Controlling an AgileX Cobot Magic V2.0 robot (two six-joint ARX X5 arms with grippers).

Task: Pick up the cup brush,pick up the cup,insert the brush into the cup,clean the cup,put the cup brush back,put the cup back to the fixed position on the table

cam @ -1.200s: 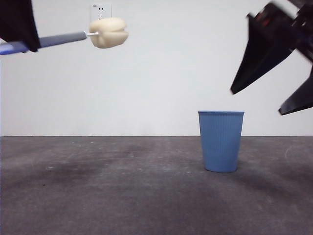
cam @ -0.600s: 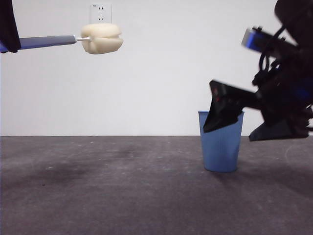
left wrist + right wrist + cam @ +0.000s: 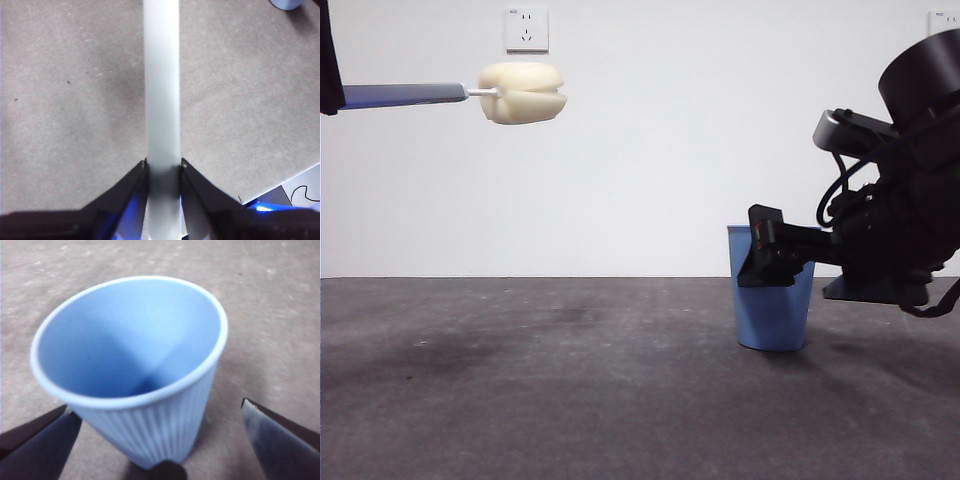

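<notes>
Down comes the right gripper (image 3: 775,262) from high at the side, where it hung well clear a second ago, and now it sits level with the cup (image 3: 772,300), one jaw crossing the upper wall just under the rim. From its own wrist camera the picture is clear: the cup (image 3: 135,385) stands between the two jaws, which are spread wide with open table (image 3: 280,315) showing on either side of the ribbed wall, so nothing is clamped yet. The tumbler stands upright on the table (image 3: 520,380), base down.

Meanwhile the left gripper (image 3: 162,170) has its jaws pressed tight against the handle of the cup brush (image 3: 161,90), gripping it on both sides. Out ahead of those jaws, in the front view, the cup brush (image 3: 520,93) hangs high and roughly level, its sponge head well apart from the cup and a touch further from it than half a second back.

So the scorecard, as a judgement: brush pickup looks done, cup pickup is under way with the jaws bracketing but not closed. Closing, lifting, inserting the sponge head, scrubbing, and returning both brush and cup all remain. The next move calls for a gentle squeeze, since a thin plastic wall could buckle or tip.
</notes>
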